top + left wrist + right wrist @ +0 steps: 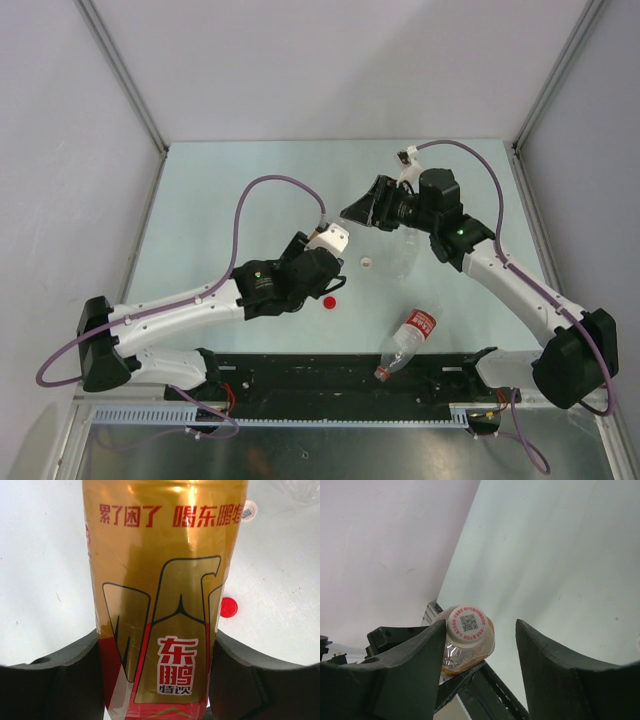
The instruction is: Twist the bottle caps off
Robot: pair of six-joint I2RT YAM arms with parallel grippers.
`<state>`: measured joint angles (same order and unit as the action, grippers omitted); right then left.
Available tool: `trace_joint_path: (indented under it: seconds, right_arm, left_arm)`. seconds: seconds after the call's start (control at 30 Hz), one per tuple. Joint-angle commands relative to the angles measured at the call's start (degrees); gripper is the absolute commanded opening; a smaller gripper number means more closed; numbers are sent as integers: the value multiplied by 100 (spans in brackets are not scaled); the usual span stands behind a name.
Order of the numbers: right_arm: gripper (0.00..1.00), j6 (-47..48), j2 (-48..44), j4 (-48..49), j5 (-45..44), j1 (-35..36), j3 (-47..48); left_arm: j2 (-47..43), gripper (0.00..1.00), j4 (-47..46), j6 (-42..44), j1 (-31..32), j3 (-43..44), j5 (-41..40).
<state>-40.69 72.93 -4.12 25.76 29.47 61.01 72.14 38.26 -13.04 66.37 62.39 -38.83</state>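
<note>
Left pincer (156, 677) clamped on the lower body of the amber drink bottle (160, 580), one dark finger (50, 680) on each side of its gold and red label. The label carries red characters "累了困了 喝东鹏特" along the upper band, and "东鹏" in red over "特饮" in black on a white panel lower down. The bottle's own white cap (467, 622), seen from the right wrist, bears a printed QR code ringed by small red lettering too fine to read. Right pincer (481, 645) spread wide, with this cap between its fingers: close against one finger (415, 665), with a clear gap to the other. Red cap (330, 302) loose on the pale worktop (220, 190), just beside the left pincer. A second white cap (367, 263), also marked with a QR code, lies a little further off, near the unlabelled clear bottle (405, 258). A clear bottle with a red and white label (408, 342), its print illegible, lies on its side at the near edge of the worktop.
</note>
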Motion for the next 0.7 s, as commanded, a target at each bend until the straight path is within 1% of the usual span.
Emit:
trace_joint_path:
  seconds: [0.0,0.1,0.2,0.33,0.4,0.57,0.6,0.67]
  right_arm:
    - [59,-211,47,345,194,10,265]
    - [54,-269,100,533,240,25,266]
    - [48,-296,150,568,255,53,265]
    - [43,-340,205,599,244,97,266]
    - [35,-382,220,650,269,119,267]
    - [6,-445,222,728,361,147,266]
    - [3,-434,213,733,369,156,264]
    - [1,-381,185,743,388,175,265]
  left_arm:
    - [-28,13,-64,5,71,248,-149]
    - [-29,13,-64,3,77,246,-150]
    - [-14,13,-60,3,92,252,-185]
    - [51,13,-60,3,122,271,-222]
    - [91,13,-57,-8,142,273,-222]
    - [99,13,-64,-50,144,261,-233]
    - [86,13,-68,-67,142,254,-236]
    - [54,12,-76,-116,140,238,-245]
